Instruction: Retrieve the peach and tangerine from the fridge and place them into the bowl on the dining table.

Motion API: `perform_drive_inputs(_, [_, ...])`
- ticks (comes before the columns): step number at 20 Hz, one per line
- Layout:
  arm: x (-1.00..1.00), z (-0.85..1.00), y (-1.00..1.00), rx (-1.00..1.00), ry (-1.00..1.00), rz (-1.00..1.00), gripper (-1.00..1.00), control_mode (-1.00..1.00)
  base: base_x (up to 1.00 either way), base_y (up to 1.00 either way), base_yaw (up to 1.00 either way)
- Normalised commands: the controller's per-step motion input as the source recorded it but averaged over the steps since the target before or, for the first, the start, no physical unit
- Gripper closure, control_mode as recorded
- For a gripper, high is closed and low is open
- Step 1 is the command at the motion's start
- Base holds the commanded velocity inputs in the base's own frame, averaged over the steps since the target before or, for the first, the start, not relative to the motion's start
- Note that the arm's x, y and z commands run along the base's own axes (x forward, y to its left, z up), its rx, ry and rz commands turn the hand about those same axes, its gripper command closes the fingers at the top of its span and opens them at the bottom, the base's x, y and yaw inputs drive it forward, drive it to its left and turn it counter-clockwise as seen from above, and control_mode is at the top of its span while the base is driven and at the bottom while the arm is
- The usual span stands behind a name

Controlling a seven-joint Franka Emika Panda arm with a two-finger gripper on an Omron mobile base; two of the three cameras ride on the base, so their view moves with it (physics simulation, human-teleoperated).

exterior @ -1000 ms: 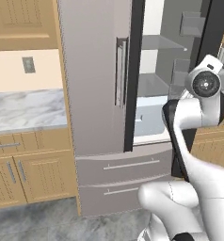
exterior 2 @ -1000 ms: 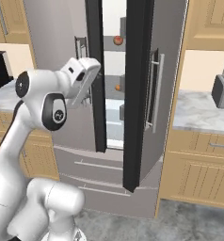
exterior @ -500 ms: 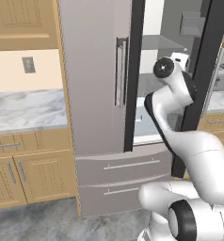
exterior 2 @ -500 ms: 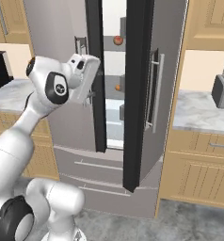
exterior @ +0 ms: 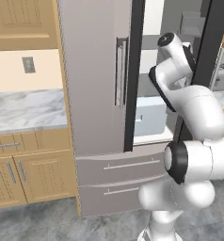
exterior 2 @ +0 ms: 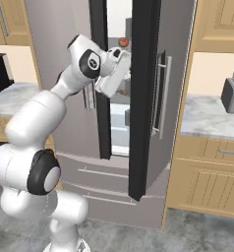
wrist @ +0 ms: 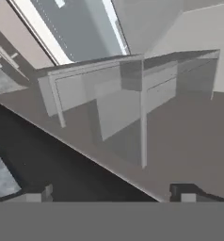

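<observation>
Reaching further since the earlier frame, the arm now puts its gripper [exterior 2: 120, 74] between the fridge [exterior 2: 153, 98] doors. Its jaws stand wide apart, empty. A peach [exterior 2: 122, 42] sits on the shelf above the gripper.

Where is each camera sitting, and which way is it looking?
Left base view: behind the arm on its left, looking forward at the fridge; the white arm rises at the lower right.
Right base view: behind the arm on its right, looking at the fridge gap, with the peach on a shelf; the arm rises at the lower left.
Hand view: on the hand, looking along the open gripper onto grey fridge shelves.
Both base views share the fridge and the arm.
</observation>
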Motion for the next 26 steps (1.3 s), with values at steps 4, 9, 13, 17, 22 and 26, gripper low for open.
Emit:
perform_drive_inputs(4, [-0.01,-0.26,-1.00,0.00,0.19,-0.12,-1.00,-1.00,0.00,0.00,0.00])
perform_drive_inputs(9, [-0.93,-0.18,-0.96,0.01,0.03,-0.16,-1.00,-1.00,0.00,0.00,0.00])
perform_drive_inputs(13, [-1.00,0.00,-0.64,0.00,-0.13,-0.06,-1.00,-1.00,0.00,0.00,0.00])
perform_drive_inputs(17, [-1.00,0.08,0.18,-0.06,-0.28,0.00,-1.00,-1.00,0.00,0.00,0.00])
perform_drive_inputs(22, [-1.00,0.12,0.70,-0.20,-0.27,0.01,-1.00,-1.00,0.00,0.00,0.00])
perform_drive_inputs(26, [-1.00,0.01,1.00,-0.23,-0.36,0.06,-1.00,-1.00,0.00,0.00,0.00])
